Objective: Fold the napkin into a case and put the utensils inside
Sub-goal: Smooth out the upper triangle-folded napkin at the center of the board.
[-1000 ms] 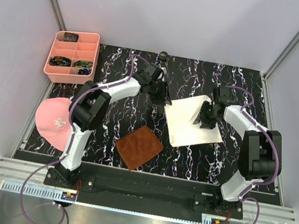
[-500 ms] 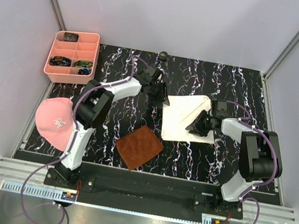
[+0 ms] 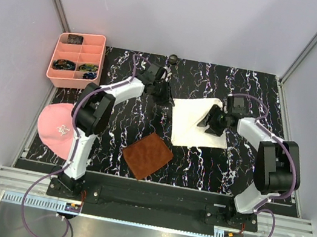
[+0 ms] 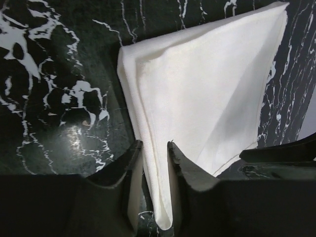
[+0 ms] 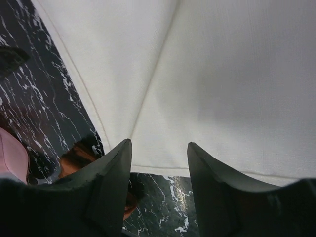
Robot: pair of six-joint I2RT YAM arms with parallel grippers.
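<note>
**Top view.** The napkin [image 3: 187, 130] lies on the dark marbled bench [image 3: 229, 168], right of centre, folded over on itself. The left pincer [image 3: 163, 93] sits at the napkin's far-left corner. The right pincer [image 3: 208, 122] is over the napkin's right half. A brown mat [image 3: 147, 155] lies nearer the arm bases, apart from the napkin. A pink tray [image 3: 81, 35] stands at the far-left corner, and a pink cap [image 3: 55, 128] rests at the left edge.

**Left wrist view.** The left pincer [image 4: 154, 145] is closing on a folded edge of the napkin [image 4: 197, 89]. The cloth fills the narrow gap between the two fingers [image 4: 129, 182]. From there the napkin spreads away in a tented shape, with a crease running up from the fingers.

**Right wrist view.** The right pincer [image 5: 159, 143] is open, its fingers [image 5: 111, 192] spread well apart. The napkin [image 5: 222, 79] fills most of the view beyond them, and its hemmed edge runs across the gap between the fingertips. Nothing is held.
</note>
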